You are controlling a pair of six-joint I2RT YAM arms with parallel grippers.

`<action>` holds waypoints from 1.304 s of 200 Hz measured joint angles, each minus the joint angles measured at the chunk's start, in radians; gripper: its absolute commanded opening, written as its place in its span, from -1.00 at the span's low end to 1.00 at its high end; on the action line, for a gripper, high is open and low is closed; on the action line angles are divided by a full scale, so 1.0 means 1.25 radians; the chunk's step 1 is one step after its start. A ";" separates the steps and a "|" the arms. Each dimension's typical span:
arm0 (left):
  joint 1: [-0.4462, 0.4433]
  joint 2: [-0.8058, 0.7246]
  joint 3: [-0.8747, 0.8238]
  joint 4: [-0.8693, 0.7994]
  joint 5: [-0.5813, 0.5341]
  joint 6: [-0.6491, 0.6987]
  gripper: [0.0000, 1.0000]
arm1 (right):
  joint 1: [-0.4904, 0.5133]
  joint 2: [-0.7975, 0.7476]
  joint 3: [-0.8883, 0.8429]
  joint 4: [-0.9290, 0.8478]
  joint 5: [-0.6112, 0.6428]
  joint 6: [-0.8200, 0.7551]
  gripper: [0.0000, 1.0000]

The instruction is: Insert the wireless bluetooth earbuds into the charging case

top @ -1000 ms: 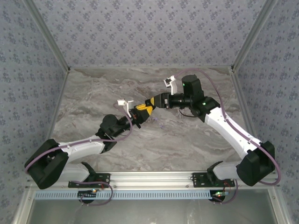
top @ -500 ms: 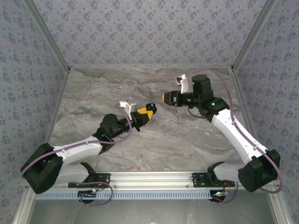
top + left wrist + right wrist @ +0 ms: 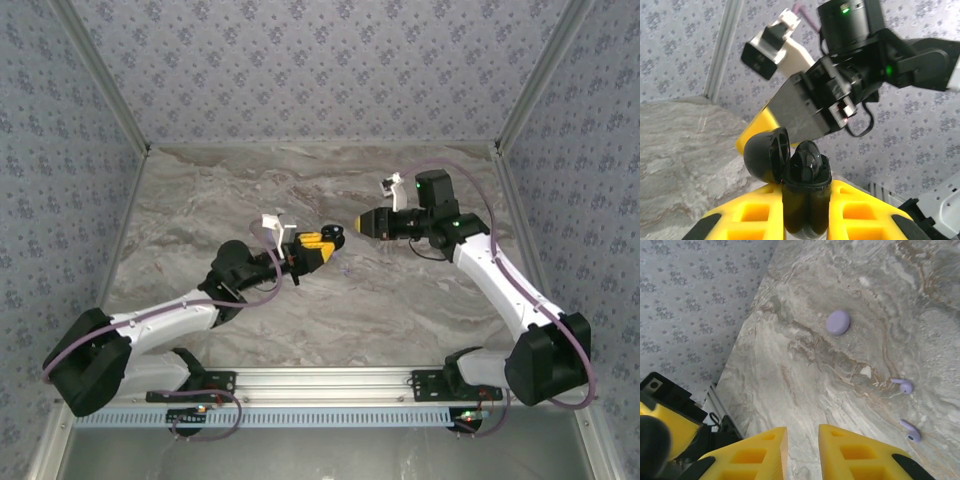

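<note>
Left gripper (image 3: 805, 194) clamped on the black charging case (image 3: 806, 200), lower centre; lid (image 3: 765, 154) open, glossy black piece (image 3: 809, 161) seated inside. Right gripper (image 3: 802, 432) fingers slightly apart, holding nothing. Marble table (image 3: 805, 365), patterned walls (image 3: 695, 295): lilac disc (image 3: 838, 322) upper centre, two lilac earbuds (image 3: 904, 385) lower right.

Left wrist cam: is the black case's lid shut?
No, the black case has its lid flipped open to the left.

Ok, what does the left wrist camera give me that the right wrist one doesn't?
Left wrist: the black charging case, lid open, clamped in the left gripper, with the right arm beyond it. Right wrist: two lilac earbuds and a lilac disc lying on the marble table, past the open, empty right gripper. Both: the marble table and the patterned wall.
</note>
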 measured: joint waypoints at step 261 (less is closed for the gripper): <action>-0.001 0.034 0.017 0.030 0.041 -0.020 -0.85 | 0.038 0.010 -0.002 0.095 -0.154 -0.005 -0.59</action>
